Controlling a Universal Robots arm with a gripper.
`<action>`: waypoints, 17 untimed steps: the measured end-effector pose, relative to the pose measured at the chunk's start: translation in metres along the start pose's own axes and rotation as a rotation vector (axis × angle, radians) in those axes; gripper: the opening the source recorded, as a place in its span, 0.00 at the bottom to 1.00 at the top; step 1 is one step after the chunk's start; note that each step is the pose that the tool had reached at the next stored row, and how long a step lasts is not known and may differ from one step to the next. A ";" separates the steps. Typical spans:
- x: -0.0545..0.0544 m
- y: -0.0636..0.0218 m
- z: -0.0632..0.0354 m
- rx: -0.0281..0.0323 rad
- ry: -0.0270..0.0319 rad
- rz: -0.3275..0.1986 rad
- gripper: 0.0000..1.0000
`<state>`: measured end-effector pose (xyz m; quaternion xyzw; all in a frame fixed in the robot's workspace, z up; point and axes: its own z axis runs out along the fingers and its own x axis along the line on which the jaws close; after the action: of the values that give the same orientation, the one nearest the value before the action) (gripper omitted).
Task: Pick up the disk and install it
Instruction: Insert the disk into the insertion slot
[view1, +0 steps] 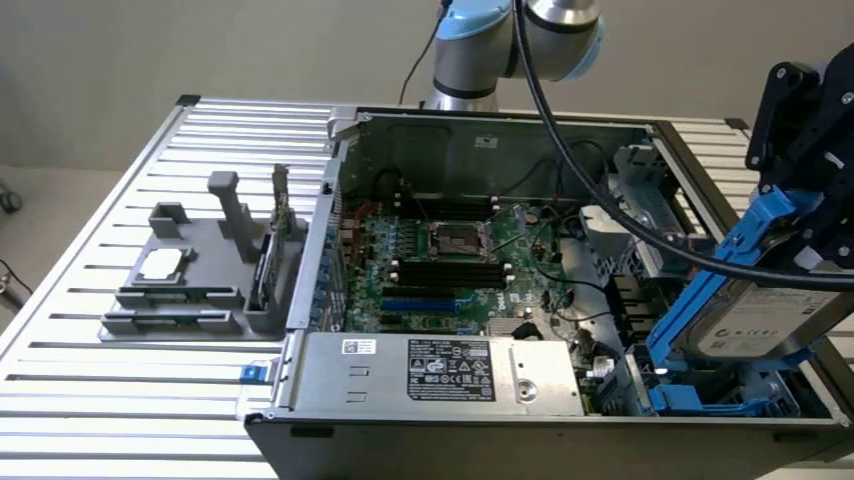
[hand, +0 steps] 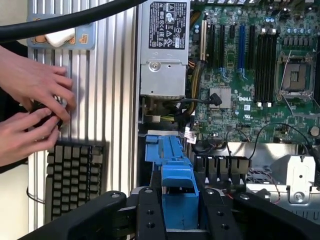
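The disk (view1: 763, 318), a silver-grey drive with a white label in a blue plastic carrier (view1: 714, 275), hangs tilted over the lower right corner of the open computer case in the exterior view. My gripper (view1: 817, 240) is shut on its upper end. In the wrist view the blue carrier (hand: 177, 187) sits clamped between my black fingers (hand: 150, 217). My gripper (hand: 181, 220) hangs above a blue drive bay (hand: 162, 147). That bay (view1: 694, 400) lies just under the disk's lower end; I cannot tell whether they touch.
The open case holds the motherboard (view1: 447, 260) and a power supply (view1: 434, 372). Black cables (view1: 601, 200) run from my arm across the case. A grey fixture (view1: 187, 290) stands at the exterior view's left. A person's hands (hand: 30, 100) work beside a keyboard (hand: 72, 177).
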<state>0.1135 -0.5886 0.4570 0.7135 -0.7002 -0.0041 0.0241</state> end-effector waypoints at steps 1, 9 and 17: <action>-0.002 -0.0001 0.0019 0.0001 0.0000 0.000 0.32; -0.007 -0.0068 0.0123 0.0024 0.0000 0.003 0.32; -0.008 -0.0072 0.0217 0.0023 0.0008 0.031 0.32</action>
<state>0.1197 -0.5815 0.4349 0.7025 -0.7113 -0.0026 0.0237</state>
